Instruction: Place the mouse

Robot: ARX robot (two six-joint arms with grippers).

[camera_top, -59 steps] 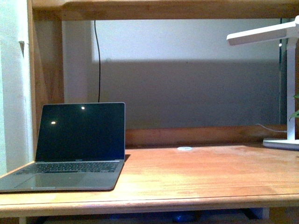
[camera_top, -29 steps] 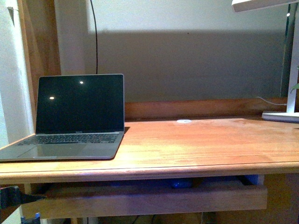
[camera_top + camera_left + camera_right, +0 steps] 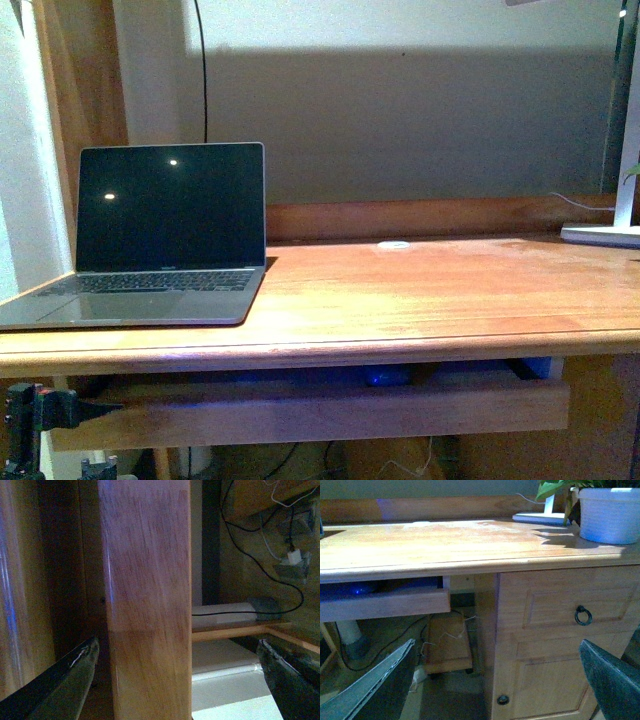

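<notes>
A small dark rounded thing with a blue sheen (image 3: 385,375), likely the mouse, lies in the pull-out tray (image 3: 300,412) under the desktop; only its top shows above the tray's front board. My left gripper (image 3: 177,647) is open and empty, its jaws either side of the tray's front board (image 3: 147,605); in the front view it shows at the bottom left (image 3: 70,408), beside the tray's left end. My right gripper (image 3: 497,645) is open and empty, low in front of the desk's cabinet door (image 3: 555,680).
An open laptop (image 3: 160,240) stands on the desk's left. A small white disc (image 3: 394,244) lies at the back middle. A lamp base (image 3: 605,234) and a white plant pot (image 3: 607,512) stand at the right. Cables (image 3: 260,570) hang under the desk.
The front view has sunk: the desk now sits higher in the picture, the pull-out tray has come into view, and my left gripper has appeared at the bottom left.
</notes>
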